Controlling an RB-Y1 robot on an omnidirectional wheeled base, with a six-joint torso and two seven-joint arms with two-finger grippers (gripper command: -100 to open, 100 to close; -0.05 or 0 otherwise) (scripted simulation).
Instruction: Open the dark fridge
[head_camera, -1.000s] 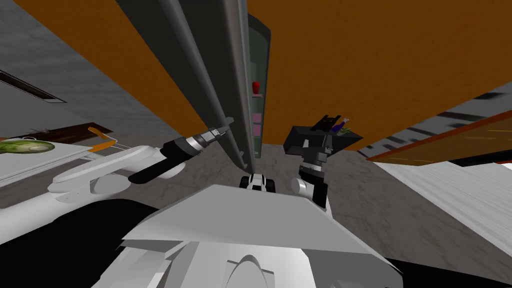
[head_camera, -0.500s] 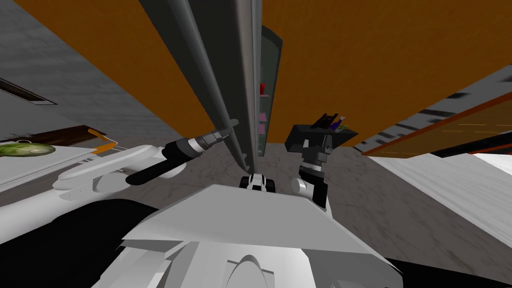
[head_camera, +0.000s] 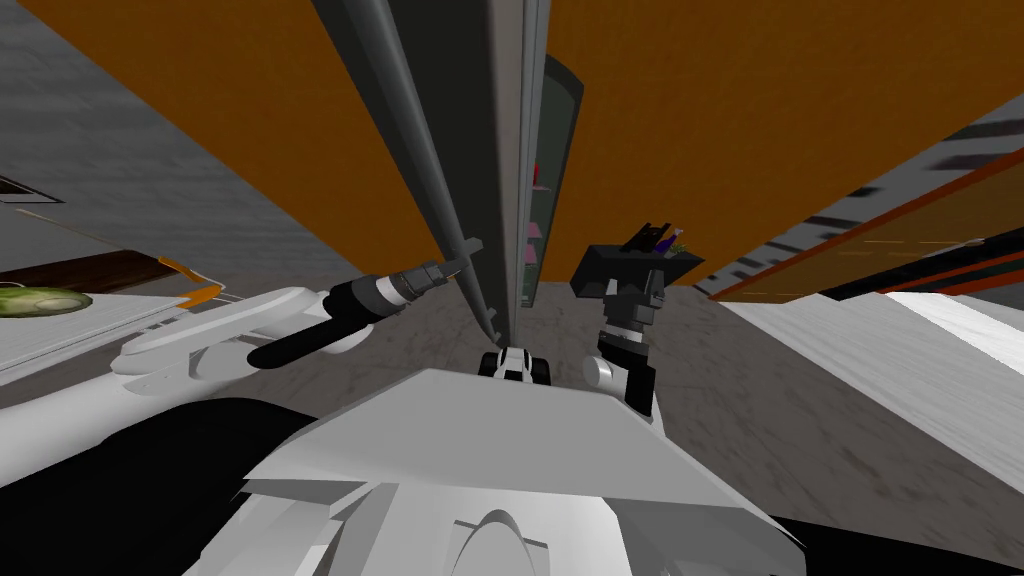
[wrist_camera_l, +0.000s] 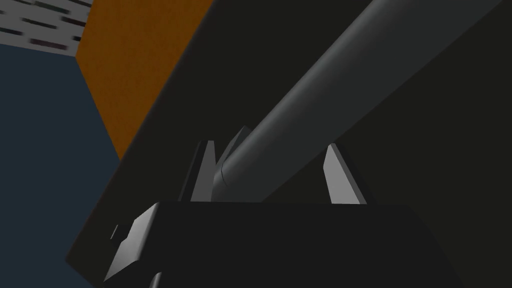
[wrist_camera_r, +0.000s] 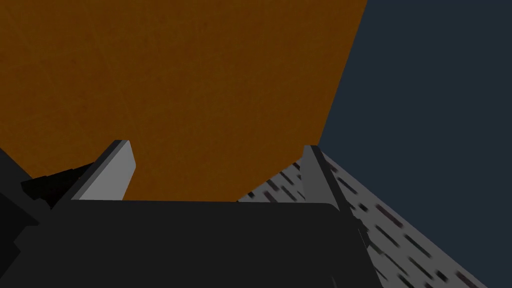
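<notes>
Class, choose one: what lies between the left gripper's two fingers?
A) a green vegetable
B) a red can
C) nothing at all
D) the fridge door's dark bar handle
D: in the left wrist view the dark bar handle runs between the fingers of the left gripper, which close on its sides.

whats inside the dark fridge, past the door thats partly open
Through the gap beside the door, a narrow strip of the inside shows: a small red thing on a shelf and pink things lower. The door, held at its handle by the left gripper, covers the rest.
</notes>
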